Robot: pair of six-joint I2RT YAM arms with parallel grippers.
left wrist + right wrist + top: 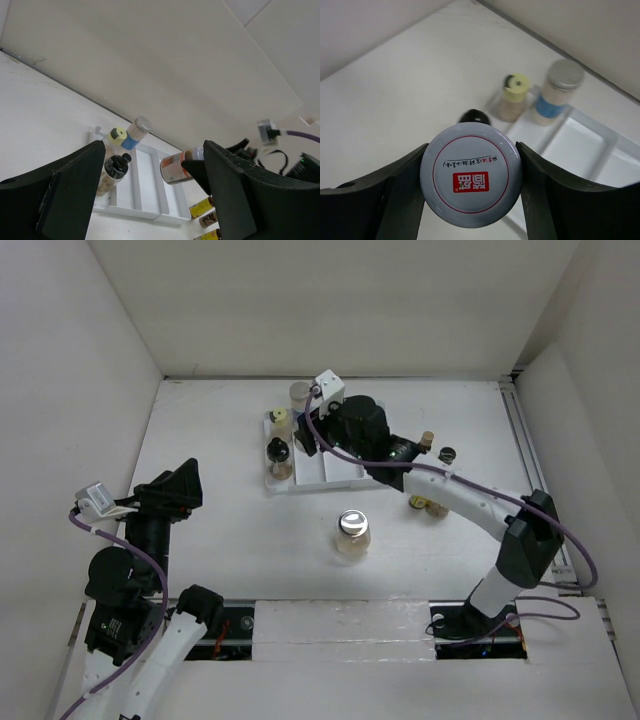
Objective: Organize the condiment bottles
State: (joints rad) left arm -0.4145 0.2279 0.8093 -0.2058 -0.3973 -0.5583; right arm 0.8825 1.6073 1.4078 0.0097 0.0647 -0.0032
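Note:
My right gripper is shut on a jar with a white printed cap. In the left wrist view this jar has an orange label and hangs tilted above the white divided tray. In the tray's left end stand a yellow-capped bottle, a silver-capped jar with a blue band and a black-capped bottle. A silver-capped tan jar stands alone on the table in front of the tray. My left gripper is open and empty at the left, well away from the tray.
Several small bottles stand right of the tray: a tan one, a black-capped one, and yellow-labelled ones beside the right forearm. White walls close the back and sides. A rail runs along the right edge.

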